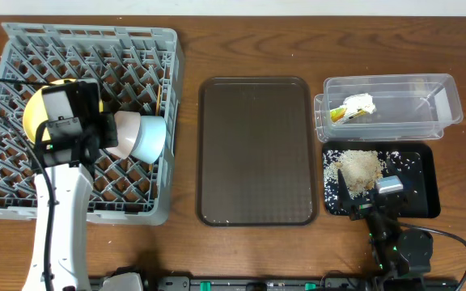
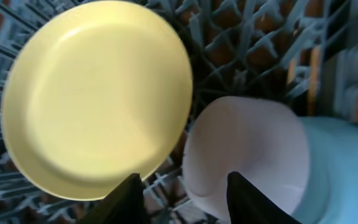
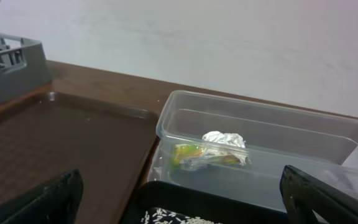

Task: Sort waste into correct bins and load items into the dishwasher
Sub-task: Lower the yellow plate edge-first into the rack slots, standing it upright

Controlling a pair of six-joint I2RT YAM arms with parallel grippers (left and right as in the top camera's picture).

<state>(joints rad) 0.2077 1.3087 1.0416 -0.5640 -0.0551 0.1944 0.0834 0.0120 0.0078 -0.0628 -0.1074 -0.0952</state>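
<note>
A grey dish rack [image 1: 23, 48] at the left holds a yellow plate [image 1: 35, 109], a pink bowl [image 1: 126, 133] and a light blue bowl [image 1: 150, 137]. My left gripper [image 2: 185, 193] is open above the rack, one finger by the yellow plate [image 2: 92, 99], the other over the pink bowl [image 2: 247, 155]; the blue bowl [image 2: 347, 168] lies to the right. My right gripper [image 3: 179, 205] is open and empty, well above the black tray [image 1: 423, 178] holding a pile of rice [image 1: 358, 168]. A crumpled wrapper [image 1: 356, 107] [image 3: 216, 149] lies in the clear bin [image 1: 451, 105].
A brown tray [image 1: 253, 149] lies in the table's middle, between the rack and the bins. The clear bin [image 3: 291, 124] stands behind the black tray [image 3: 166, 193]. The rack's corner [image 3: 8, 62] shows at far left in the right wrist view.
</note>
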